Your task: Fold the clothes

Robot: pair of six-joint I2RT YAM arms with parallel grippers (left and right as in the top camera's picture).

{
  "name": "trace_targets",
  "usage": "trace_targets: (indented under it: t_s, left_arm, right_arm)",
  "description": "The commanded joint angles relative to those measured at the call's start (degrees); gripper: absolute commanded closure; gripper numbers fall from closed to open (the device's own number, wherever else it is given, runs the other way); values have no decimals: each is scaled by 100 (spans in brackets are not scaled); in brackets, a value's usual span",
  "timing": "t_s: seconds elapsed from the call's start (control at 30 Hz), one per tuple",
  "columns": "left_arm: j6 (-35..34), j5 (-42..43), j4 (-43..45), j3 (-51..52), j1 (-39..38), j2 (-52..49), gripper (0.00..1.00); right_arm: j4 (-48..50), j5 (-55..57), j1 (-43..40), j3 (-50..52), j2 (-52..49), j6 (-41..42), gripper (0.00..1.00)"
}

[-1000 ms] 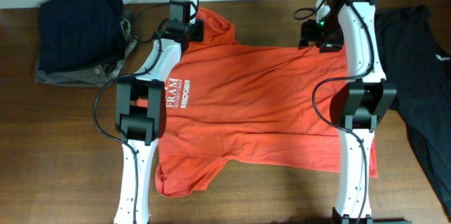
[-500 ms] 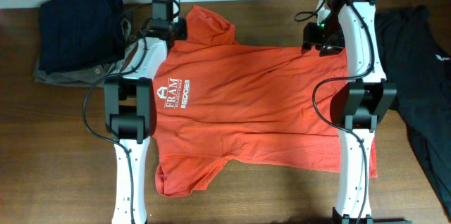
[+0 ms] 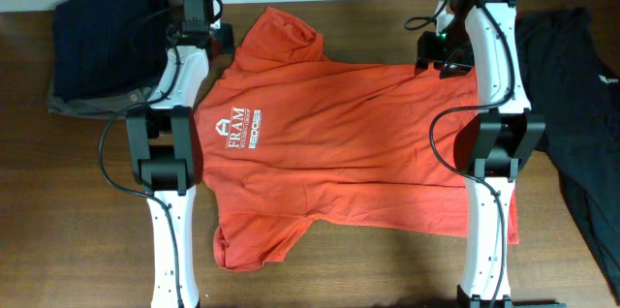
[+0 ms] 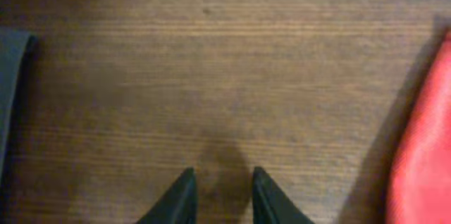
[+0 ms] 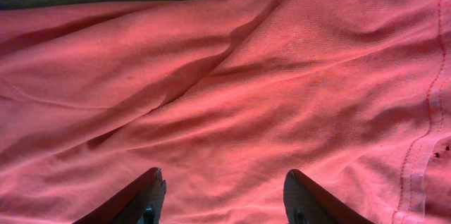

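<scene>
An orange-red T-shirt point(image 3: 349, 143) lay spread flat and face up across the middle of the wooden counter point(image 3: 58, 211), turned sideways with its white chest lettering point(image 3: 238, 130) toward the left arm point(image 3: 172, 143). One short sleeve point(image 3: 281, 37) pointed to the far edge of the counter and the other sleeve point(image 3: 254, 240) to the near edge. Shallow wrinkles ran through the cloth.

The right arm point(image 3: 489, 153) stretched over the hem end of the shirt. Its wrist camera showed the right jaws spread wide just above the rumpled red fabric point(image 5: 232, 90), with nothing gripped between them.

The left arm ran along the shirt's lettered end and reached past it to the far side of the counter. In the left wrist view, the left jaws stood slightly parted over bare wood point(image 4: 211, 76) and held nothing. The red edge of the shirt point(image 4: 423, 146) lay off to the right of them, apart from the fingertips.

A folded navy garment point(image 3: 107, 37) sat on a grey garment point(image 3: 87, 105) at the far left corner, just beside the left arm's wrist. A black garment point(image 3: 581, 124) lay loosely on the right side of the counter, close to the right arm and apart from the T-shirt.
</scene>
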State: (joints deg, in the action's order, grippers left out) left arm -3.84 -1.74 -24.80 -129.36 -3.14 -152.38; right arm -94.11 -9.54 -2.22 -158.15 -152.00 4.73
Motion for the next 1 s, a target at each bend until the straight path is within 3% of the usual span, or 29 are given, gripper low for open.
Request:
trace_targets:
  t_s: [0.0, 0.1, 0.2, 0.53, 0.97]
  left_arm:
    - [48, 293, -297, -575, -83, -105, 64]
    - [50, 664, -599, -975, -131, -44, 50]
    - [68, 1222, -702, -1213, -138, -28, 44]
    - [219, 1443, -649, -1200, -199, -164, 43]
    - [221, 1443, -546, -1200, -420, -592, 44]
  right_arm:
    - [-11, 74, -4, -129, -9, 15, 41]
    - [-17, 74, -4, -129, -9, 15, 37]
    - [2, 96, -7, -129, -9, 15, 29]
    - [155, 138, -131, -131, -9, -4, 13]
    - [179, 273, -129, -129, -9, -133, 12]
